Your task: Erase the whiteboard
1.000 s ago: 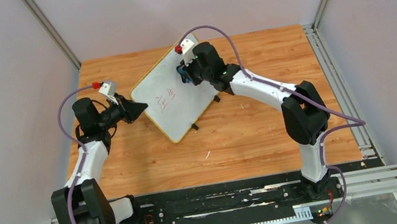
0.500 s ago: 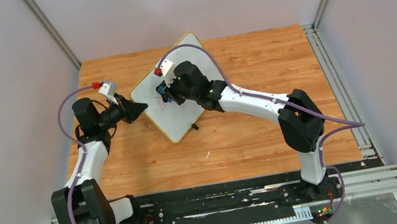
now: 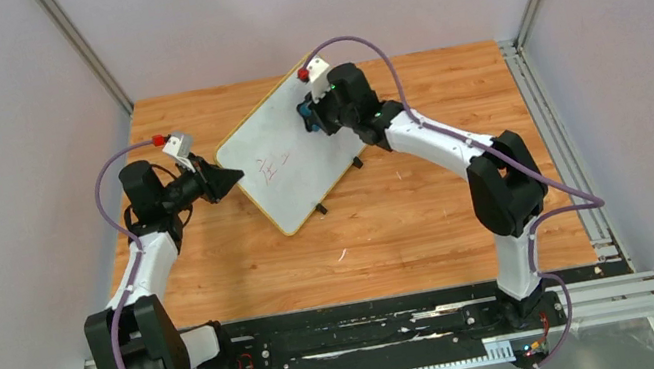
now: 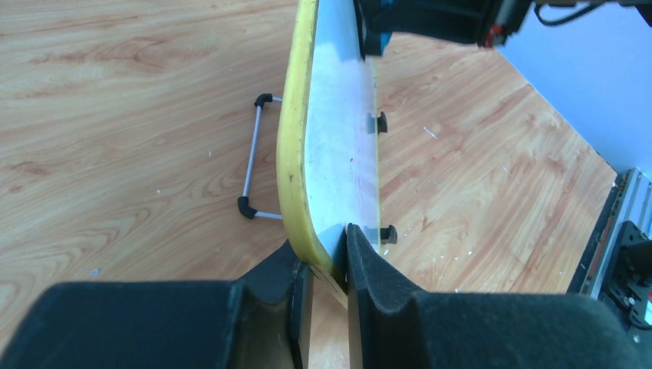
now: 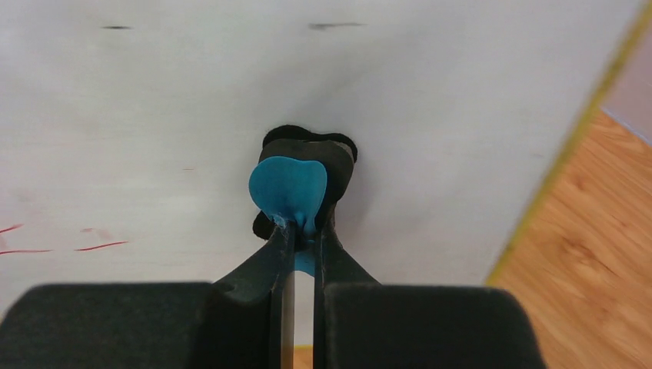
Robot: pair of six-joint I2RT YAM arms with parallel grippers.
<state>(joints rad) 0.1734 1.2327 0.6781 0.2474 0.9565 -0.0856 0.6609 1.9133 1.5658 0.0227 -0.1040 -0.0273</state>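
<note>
To the left of the whiteboard [image 3: 297, 180], our left gripper [image 4: 327, 257] is closed on the board's yellow rim [image 4: 291, 154], one finger on each face. We judge that this pinch is there to brace the board so it cannot slide or tip while it is wiped. The whiteboard stands at a slant on the wooden table [image 3: 429, 212], turned diagonally between our two arms. It rests on two small black feet [image 3: 320, 209] along its lower edge, with a wire stand [image 4: 250, 165] behind it. On the board's face, left of its centre, a few thin red handwritten strokes [image 3: 274, 166] are left, so we reckon the erasing is only partly done. On the board's right half, our right gripper [image 5: 301, 231] is clamped on a small blue eraser [image 5: 288, 188]. Its dark pad meets the white surface, well apart from the red strokes. We take it that the eraser is held end-on so the pad sits flat on the board. Two faint dark smudges show above the eraser near the board's upper edge.
</note>
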